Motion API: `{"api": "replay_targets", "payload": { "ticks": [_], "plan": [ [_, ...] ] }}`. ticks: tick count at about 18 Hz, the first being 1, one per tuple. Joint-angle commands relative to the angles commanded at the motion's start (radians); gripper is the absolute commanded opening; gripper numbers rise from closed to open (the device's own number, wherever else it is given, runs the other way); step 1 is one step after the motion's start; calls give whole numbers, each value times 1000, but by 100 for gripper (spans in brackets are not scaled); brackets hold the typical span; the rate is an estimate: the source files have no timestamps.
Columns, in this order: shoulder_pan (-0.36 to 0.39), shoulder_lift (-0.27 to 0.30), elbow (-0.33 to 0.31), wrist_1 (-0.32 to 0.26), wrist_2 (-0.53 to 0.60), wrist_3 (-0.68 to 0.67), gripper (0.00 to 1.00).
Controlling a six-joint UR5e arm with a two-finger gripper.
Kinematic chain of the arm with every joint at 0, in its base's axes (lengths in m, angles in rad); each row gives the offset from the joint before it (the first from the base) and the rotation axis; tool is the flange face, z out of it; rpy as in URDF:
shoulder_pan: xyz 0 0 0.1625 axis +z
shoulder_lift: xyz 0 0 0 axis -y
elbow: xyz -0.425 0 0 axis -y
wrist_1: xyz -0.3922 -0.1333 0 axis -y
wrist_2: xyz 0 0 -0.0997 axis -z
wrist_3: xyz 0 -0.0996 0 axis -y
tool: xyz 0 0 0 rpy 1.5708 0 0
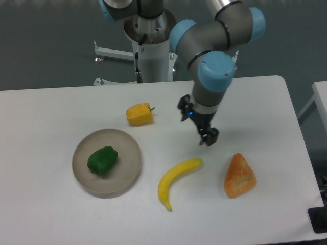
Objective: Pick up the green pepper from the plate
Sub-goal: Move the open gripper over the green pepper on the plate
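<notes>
Glossy, lumpy dark green pepper (102, 160) on beige plate (127, 173), lower left. One yellow pepper (139, 114), one banana (176, 180), one orange wedge (239, 176). Gripper (208, 138) center frame, empty; jaws open.

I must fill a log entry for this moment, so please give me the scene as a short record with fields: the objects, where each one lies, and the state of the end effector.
target: green pepper, lying on the plate, near the middle of it
plate position: front left of the table
yellow pepper: on the table, behind the plate
banana: on the table, right of the plate
orange wedge-shaped item: on the table, right of the banana
end effector: above the table behind the banana, far from the green pepper, holds nothing
jaw state: open
</notes>
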Motion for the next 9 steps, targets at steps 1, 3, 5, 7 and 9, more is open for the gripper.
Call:
{"api": "replay_targets", "payload": {
  "ticks": [1, 3, 5, 7, 9],
  "plan": [
    [-26, -2, -3, 0, 0, -55, 100],
    [-77, -12, -5, 12, 2, -173, 100],
    [-123, -31, -6, 32, 0, -262, 100],
    [-167, -61, -5, 37, -2, -354, 100],
    [-190, -87, -5, 58, -17, -416, 100]
  ]
}}
